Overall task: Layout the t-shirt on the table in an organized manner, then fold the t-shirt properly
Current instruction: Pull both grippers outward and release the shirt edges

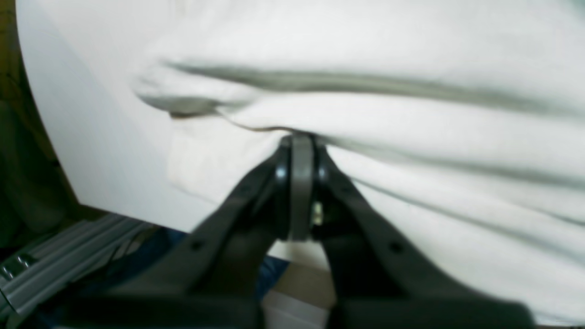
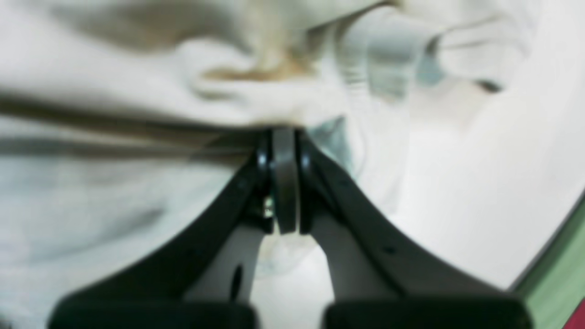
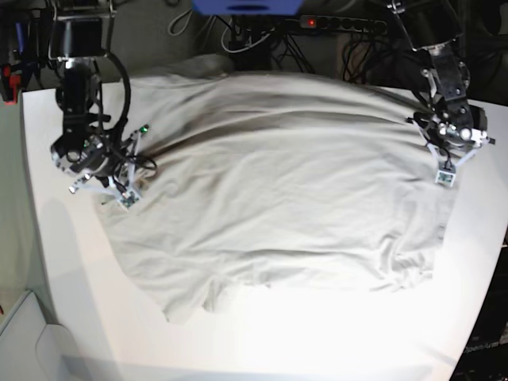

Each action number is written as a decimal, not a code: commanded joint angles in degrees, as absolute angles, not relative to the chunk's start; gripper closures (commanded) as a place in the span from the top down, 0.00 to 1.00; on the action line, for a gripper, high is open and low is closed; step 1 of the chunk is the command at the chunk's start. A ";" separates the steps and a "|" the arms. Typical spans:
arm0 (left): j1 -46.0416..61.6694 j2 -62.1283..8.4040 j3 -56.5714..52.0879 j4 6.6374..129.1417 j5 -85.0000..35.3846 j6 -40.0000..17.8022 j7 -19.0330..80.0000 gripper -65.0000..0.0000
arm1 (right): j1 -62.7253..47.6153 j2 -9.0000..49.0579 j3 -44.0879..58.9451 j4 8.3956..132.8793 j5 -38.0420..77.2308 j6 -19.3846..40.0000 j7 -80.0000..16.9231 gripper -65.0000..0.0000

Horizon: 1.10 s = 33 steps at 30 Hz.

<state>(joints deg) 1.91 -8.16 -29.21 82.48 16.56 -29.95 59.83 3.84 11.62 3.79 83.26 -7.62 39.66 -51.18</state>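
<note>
On the left of the base view the right gripper (image 3: 127, 194) sits at the edge of the t-shirt (image 3: 278, 190), and its wrist view shows the jaws pressed together with a fold of the cloth pinched at their tips, though that picture is blurred and how much fabric is caught is hard to say. The t-shirt lies spread over the middle of the table (image 3: 71, 286), its long axis running across between the two arms, sleeves toward the left end, still wrinkled. On the right the left gripper (image 3: 446, 176) is likewise closed on the opposite edge of the shirt; its wrist view shows cloth drawn taut from the tips. Each arm is nearest its own side, so the cloth stretches between them, and any pull apart would flatten the body along that axis.
</note>
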 commanded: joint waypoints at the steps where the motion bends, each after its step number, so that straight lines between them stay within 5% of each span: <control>1: 1.98 -5.58 -28.35 80.22 10.77 -32.66 60.53 0.00 | 5.41 12.18 3.74 80.84 -8.84 40.00 -53.14 0.00; 21: -0.31 -3.91 -28.79 90.33 10.24 -33.10 67.30 0.00 | 31.16 14.55 3.65 60.53 -8.92 40.00 -46.99 0.00; 30: 1.63 -3.03 -28.70 107.30 10.15 -33.27 77.05 0.01 | 27.91 16.48 4.09 74.33 -8.92 40.00 -55.25 0.00; 33: 3.74 -3.30 -28.70 110.90 10.33 -33.27 78.02 0.02 | 22.46 16.48 4.18 83.21 -8.84 40.00 -58.42 0.07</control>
<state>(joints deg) 4.51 -2.79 -28.58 110.04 10.09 -33.26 78.06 20.95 15.77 3.95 82.83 -8.69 40.03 -58.81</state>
